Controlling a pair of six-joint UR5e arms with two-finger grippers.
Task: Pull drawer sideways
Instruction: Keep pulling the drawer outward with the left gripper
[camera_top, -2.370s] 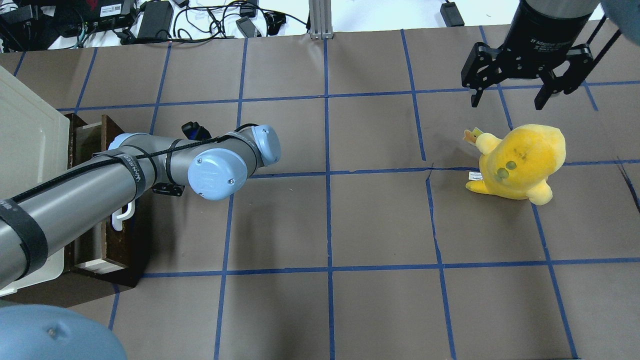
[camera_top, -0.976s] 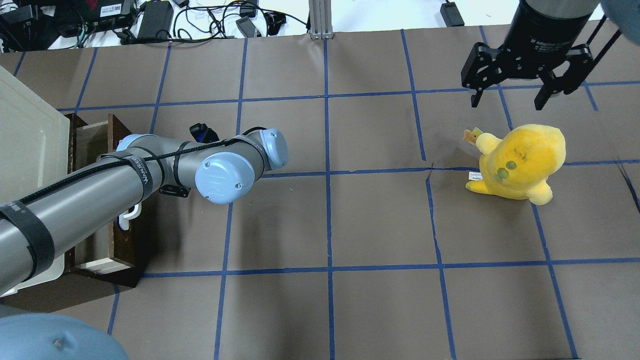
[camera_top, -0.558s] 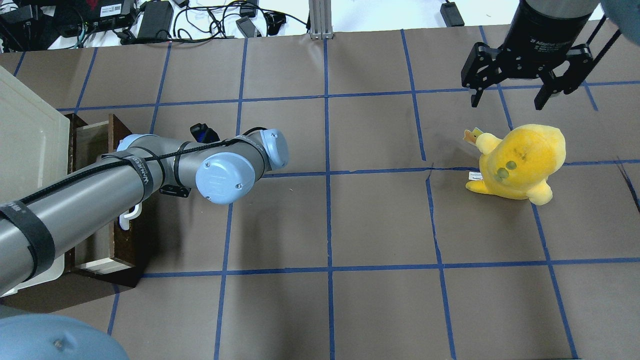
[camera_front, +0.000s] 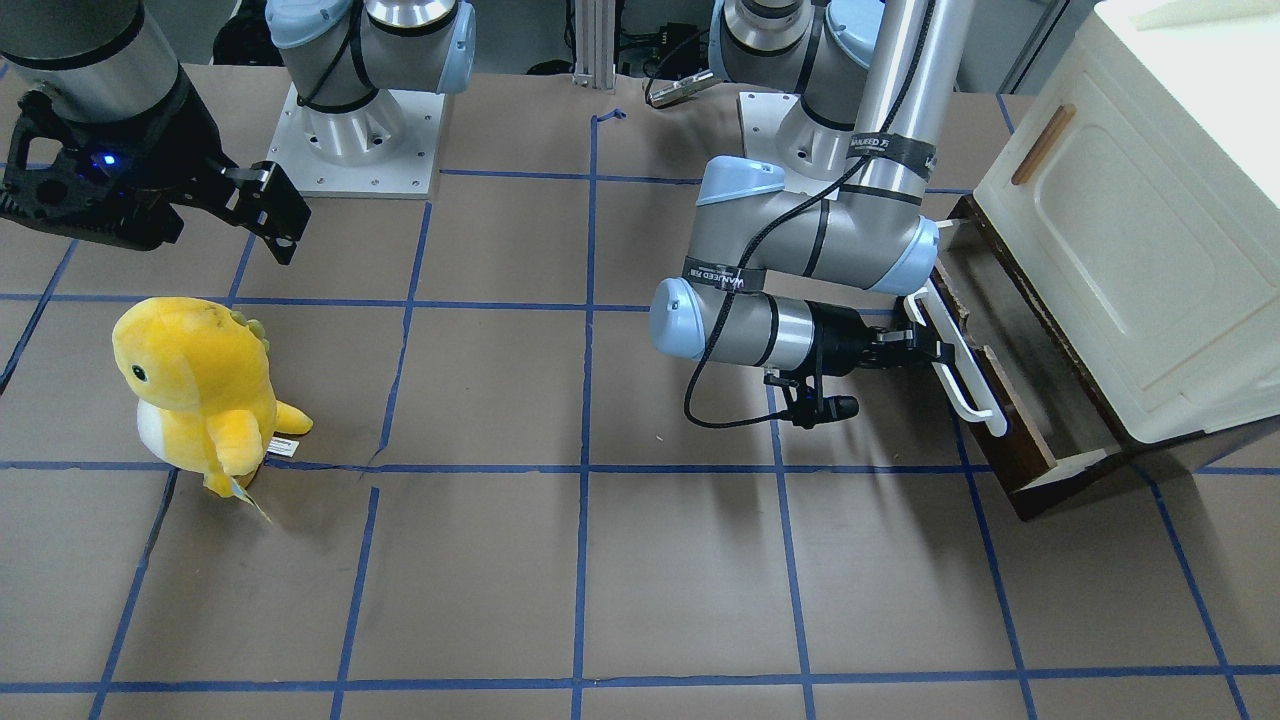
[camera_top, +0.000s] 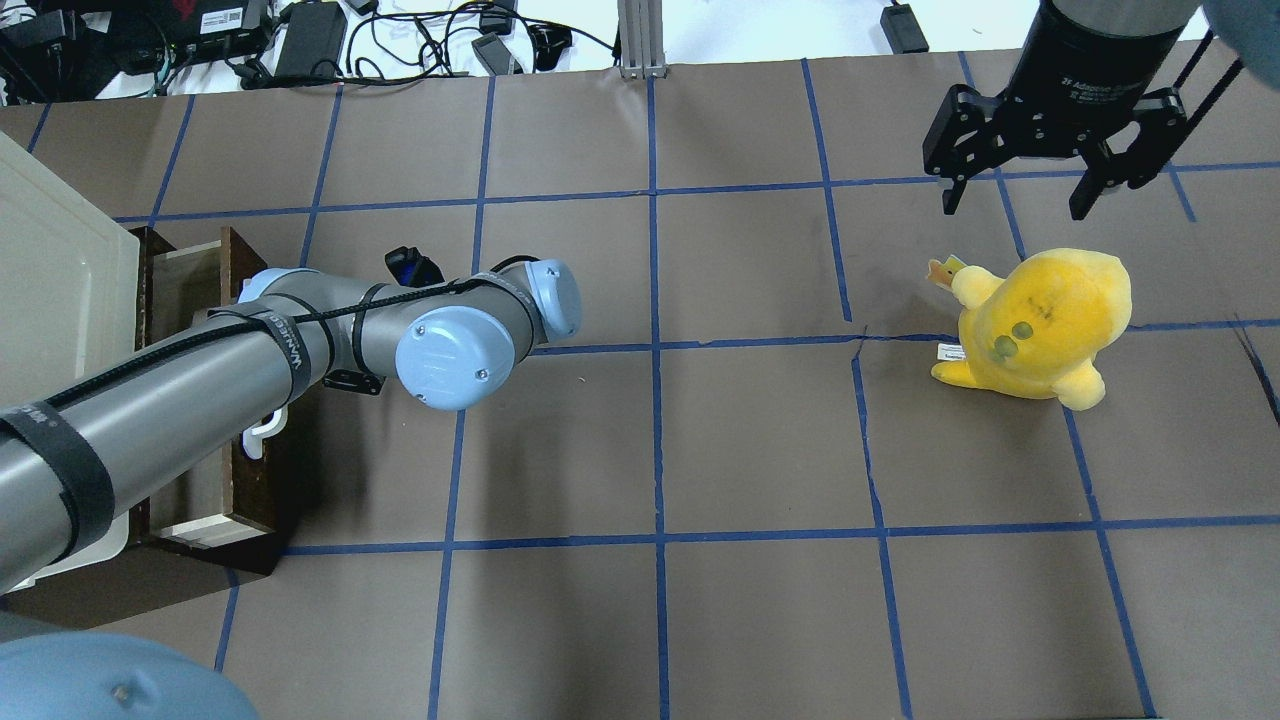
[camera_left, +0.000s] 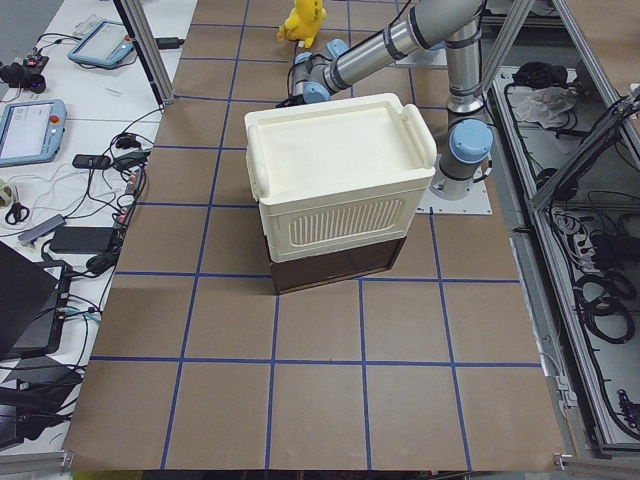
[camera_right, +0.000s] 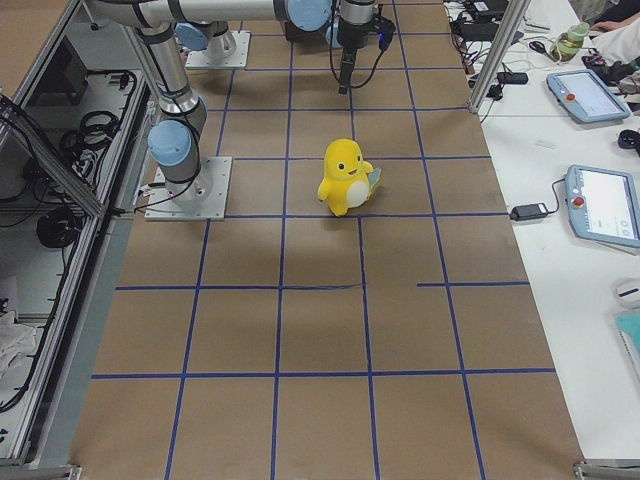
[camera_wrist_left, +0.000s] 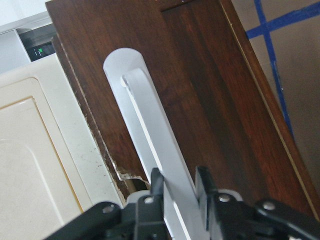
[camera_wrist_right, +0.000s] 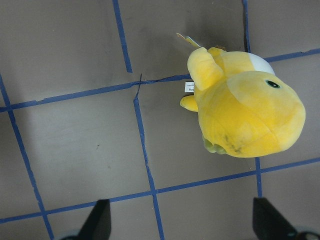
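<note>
The drawer (camera_front: 1000, 420) has a dark brown front and a long white bar handle (camera_front: 962, 365). It stands partly pulled out from under the cream cabinet (camera_front: 1110, 250). My left gripper (camera_front: 922, 345) is shut on the handle. In the left wrist view its fingers (camera_wrist_left: 156, 180) sit on either side of the white bar (camera_wrist_left: 150, 120). In the overhead view the arm hides this gripper; the drawer's front (camera_top: 262, 480) and pale interior (camera_top: 195, 495) show. My right gripper (camera_top: 1015, 200) is open and empty, hovering beyond the plush.
A yellow plush toy (camera_top: 1040, 320) stands on the right part of the table in the overhead view, on the left in the front view (camera_front: 195, 380) and below the right wrist camera (camera_wrist_right: 245, 115). Brown paper with blue tape lines (camera_top: 655, 345) covers the table. Cables and boxes (camera_top: 300, 40) lie past the far edge.
My left arm has moved a little to the right, and the drawer front has come further out from the cabinet with it. The right gripper and the plush have not moved.
</note>
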